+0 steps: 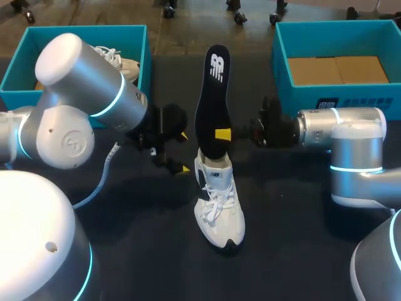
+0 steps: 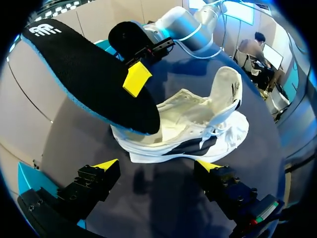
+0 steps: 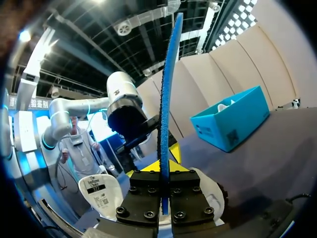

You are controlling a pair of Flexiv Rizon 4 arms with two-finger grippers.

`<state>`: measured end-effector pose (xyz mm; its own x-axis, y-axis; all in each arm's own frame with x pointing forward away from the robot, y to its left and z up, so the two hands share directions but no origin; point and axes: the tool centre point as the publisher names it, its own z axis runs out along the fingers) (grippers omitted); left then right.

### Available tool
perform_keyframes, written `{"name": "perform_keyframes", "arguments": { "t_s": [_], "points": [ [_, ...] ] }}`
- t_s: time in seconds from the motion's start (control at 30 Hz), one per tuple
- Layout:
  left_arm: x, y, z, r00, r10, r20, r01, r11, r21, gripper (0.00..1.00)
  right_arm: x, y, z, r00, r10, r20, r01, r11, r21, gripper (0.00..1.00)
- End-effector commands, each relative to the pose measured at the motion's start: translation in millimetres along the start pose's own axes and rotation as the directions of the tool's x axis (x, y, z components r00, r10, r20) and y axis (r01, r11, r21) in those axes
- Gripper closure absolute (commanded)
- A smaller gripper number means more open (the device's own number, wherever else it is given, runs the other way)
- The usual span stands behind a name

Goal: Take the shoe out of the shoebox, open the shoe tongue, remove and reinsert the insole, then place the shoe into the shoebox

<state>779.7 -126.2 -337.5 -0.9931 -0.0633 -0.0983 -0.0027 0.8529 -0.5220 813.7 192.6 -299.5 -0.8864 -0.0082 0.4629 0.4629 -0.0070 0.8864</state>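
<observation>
A white shoe [image 1: 219,207] stands on the dark table, toe toward the near edge, tongue pulled up. My right gripper [image 1: 222,134] is shut on a black insole [image 1: 213,94] with a blue underside, holding it upright with its lower end at the shoe's opening. In the right wrist view the insole [image 3: 167,99] runs edge-on up from between the gripper's [image 3: 165,171] fingers. My left gripper [image 1: 183,152] stands open just left of the shoe, holding nothing. In the left wrist view its fingers [image 2: 106,164] flank the shoe's [image 2: 198,129] side, short of touching it, with the insole [image 2: 84,74] above.
A teal shoebox [image 1: 138,37] at the back left holds another white shoe [image 1: 122,63]. A second teal box [image 1: 338,31] at the back right has cardboard inside. My left arm's grey cable [image 1: 103,175] loops over the table.
</observation>
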Motion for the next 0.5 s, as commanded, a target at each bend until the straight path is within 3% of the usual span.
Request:
{"name": "perform_keyframes", "arguments": {
  "t_s": [0.03,0.5],
  "points": [
    [2.5,-2.6,0.4,1.0,0.002,0.005,-0.002,1.0,0.001,0.0,1.2,-1.3,3.0,1.0,-0.001,0.001,0.002,1.0,-0.003,1.0],
    [2.5,-9.7,8.7,0.999,0.001,0.043,0.0,1.0,-0.011,0.0,1.5,-4.0,5.5,0.999,-0.041,0.025,0.042,0.999,-0.034,1.0]
  ]
}}
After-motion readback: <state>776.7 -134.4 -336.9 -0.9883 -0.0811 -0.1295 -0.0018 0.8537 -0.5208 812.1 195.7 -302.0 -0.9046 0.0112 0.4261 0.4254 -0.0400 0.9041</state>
